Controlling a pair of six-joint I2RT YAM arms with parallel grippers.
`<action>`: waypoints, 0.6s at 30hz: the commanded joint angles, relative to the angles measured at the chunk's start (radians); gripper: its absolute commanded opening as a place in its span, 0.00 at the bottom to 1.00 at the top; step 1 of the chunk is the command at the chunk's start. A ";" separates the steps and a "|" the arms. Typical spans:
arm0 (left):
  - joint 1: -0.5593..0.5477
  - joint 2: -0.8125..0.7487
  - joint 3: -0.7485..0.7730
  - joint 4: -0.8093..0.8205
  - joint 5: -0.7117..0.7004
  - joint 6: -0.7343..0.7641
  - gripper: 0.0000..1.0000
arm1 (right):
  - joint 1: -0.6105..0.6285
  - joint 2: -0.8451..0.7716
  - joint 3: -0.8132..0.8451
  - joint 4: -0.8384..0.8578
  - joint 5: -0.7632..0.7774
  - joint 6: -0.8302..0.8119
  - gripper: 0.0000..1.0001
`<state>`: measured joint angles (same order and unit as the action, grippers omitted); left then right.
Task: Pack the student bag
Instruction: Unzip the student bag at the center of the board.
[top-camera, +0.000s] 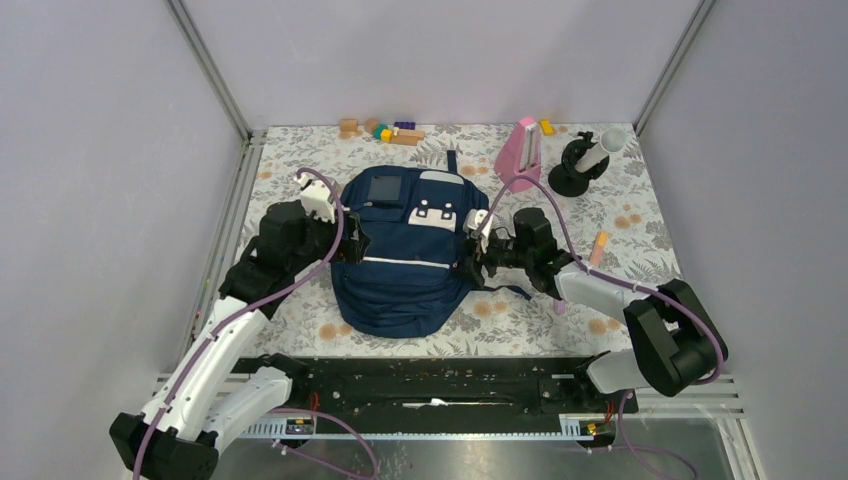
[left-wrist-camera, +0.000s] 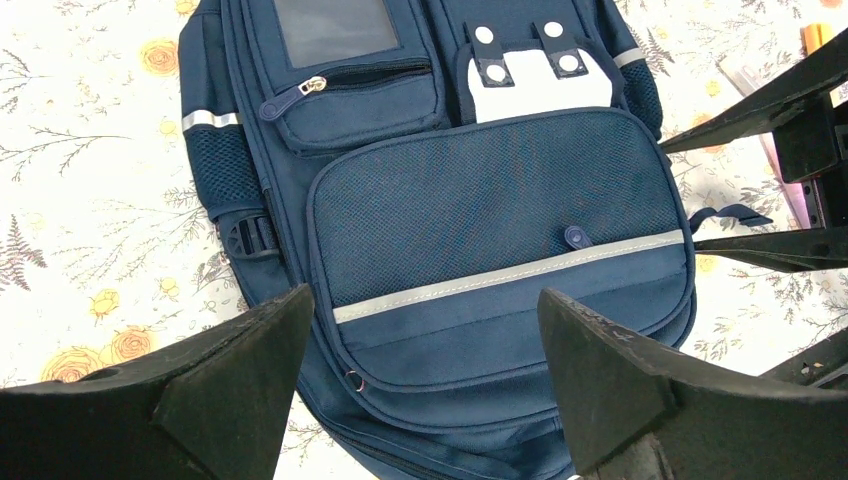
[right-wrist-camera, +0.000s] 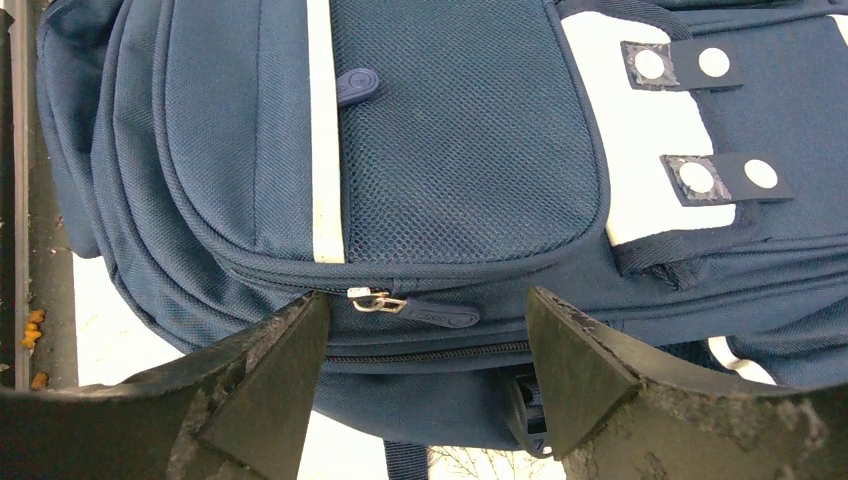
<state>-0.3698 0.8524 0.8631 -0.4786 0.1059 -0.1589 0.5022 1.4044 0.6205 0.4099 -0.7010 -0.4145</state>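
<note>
**A:** Where do we have the student bag (top-camera: 405, 255)?

**B:** It lies flat on its back in the middle of the worktop (top-camera: 300, 320), front pockets up, between our two arms.

**A:** And what are we holding?

**B:** Nothing. Our left end effector (left-wrist-camera: 424, 305) is spread wide and empty, hovering at the side of the bag nearest that arm. Our right end effector (right-wrist-camera: 428, 298) is just as wide open and just as empty, close in against the opposite side.

**A:** Why do we flank it like that?

**B:** Every zip we can see looks closed, so we judge that nothing goes in until a compartment is opened. One side could steady the fabric while the other draws a zip.

**A:** Which view helps us most?

**B:** The right wrist. It shows a metal zip pull (right-wrist-camera: 380, 300) lying just ahead of the gap between our fingers, a detail the top view cannot resolve. The left wrist view gives us the mesh pocket (left-wrist-camera: 490, 200) and the white patch (left-wrist-camera: 535, 80) face on. Only the top view shows the wooden blocks (top-camera: 385, 130) and the pink object (top-camera: 520, 152) at the far edge, well apart from the bag.
</note>
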 joint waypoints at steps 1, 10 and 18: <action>0.009 0.000 0.000 0.035 0.028 -0.010 0.87 | 0.026 0.017 0.043 0.021 -0.017 -0.040 0.77; 0.012 0.004 0.001 0.032 0.026 -0.013 0.87 | 0.068 0.014 0.052 -0.082 0.035 -0.059 0.37; 0.014 0.013 -0.002 0.029 0.029 -0.025 0.87 | 0.103 -0.040 0.025 -0.119 0.110 -0.031 0.01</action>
<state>-0.3626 0.8539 0.8616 -0.4782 0.1104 -0.1635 0.5747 1.3991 0.6388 0.3172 -0.6304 -0.4675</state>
